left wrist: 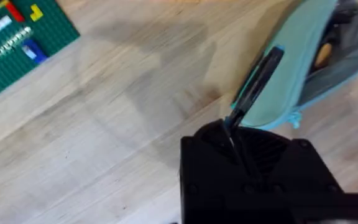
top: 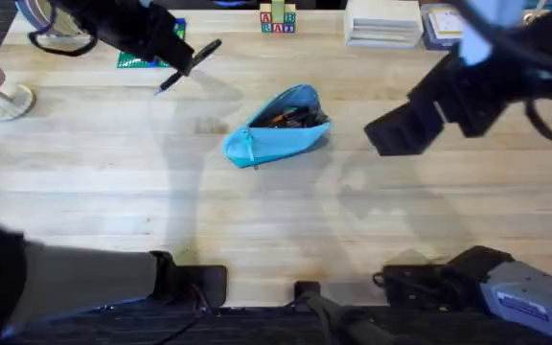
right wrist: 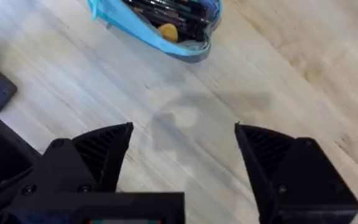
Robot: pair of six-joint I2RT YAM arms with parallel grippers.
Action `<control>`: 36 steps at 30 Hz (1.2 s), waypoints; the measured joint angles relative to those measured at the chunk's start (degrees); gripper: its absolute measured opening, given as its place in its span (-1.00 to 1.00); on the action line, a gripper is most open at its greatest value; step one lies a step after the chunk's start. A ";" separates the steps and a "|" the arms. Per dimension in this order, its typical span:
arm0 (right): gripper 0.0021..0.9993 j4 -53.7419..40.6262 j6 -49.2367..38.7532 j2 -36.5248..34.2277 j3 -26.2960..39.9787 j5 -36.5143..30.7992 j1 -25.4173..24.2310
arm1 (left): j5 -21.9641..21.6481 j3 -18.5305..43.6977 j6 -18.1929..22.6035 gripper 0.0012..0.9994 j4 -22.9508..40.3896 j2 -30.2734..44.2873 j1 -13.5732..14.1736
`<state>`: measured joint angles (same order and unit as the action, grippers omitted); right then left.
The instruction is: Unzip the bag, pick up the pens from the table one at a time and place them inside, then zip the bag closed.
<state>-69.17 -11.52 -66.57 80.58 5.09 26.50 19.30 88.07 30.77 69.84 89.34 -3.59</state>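
The table [top: 286,211] is light plank wood, bare across most of its middle. The bag [top: 278,127] is a light blue pouch lying near mid-table, unzipped and gaping, with dark pens and something orange visible inside. In the right wrist view the bag's open mouth [right wrist: 166,22] sits well ahead of the fingers, apart from them, with bare wood in between.

The right gripper [top: 401,129] hovers just to the side of the bag and is not touching it. Its fingers [right wrist: 98,152] are spread wide apart and released, with nothing between them.

The left gripper [top: 175,59] is raised left of the table's centre, toward the back, well apart from the bag. Its fingers [left wrist: 210,146] are clenched on a pen [top: 190,65], a thin black one sticking out tilted past the fingertips. In the left wrist view the pen [left wrist: 257,84] points out from the fingers towards the bag [left wrist: 303,59], and its far end overlaps the bag's light blue side. Contact there cannot be told.

A green baseplate [left wrist: 17,46] with small bricks lies off to the side of the left fingers, well apart from them. Lettered blocks [top: 277,19] stand at the table's far edge, beyond the bag.
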 joint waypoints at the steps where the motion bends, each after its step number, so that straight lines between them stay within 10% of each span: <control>1: 1.00 -0.04 0.01 0.99 0.00 0.01 0.00 | 0.01 0.04 -0.22 -0.91 0.22 -1.08 0.56; 18: 1.00 -7.93 0.20 10.78 0.00 0.01 0.00 | 0.27 0.59 -4.51 -0.91 0.31 -6.03 17.12; 36: 0.99 -9.10 0.47 11.00 0.00 0.01 0.00 | 0.42 0.59 -9.32 -0.92 -0.44 -5.98 25.95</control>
<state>-78.26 -11.04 -55.57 80.58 5.10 26.50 19.73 88.66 21.46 69.40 83.36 22.36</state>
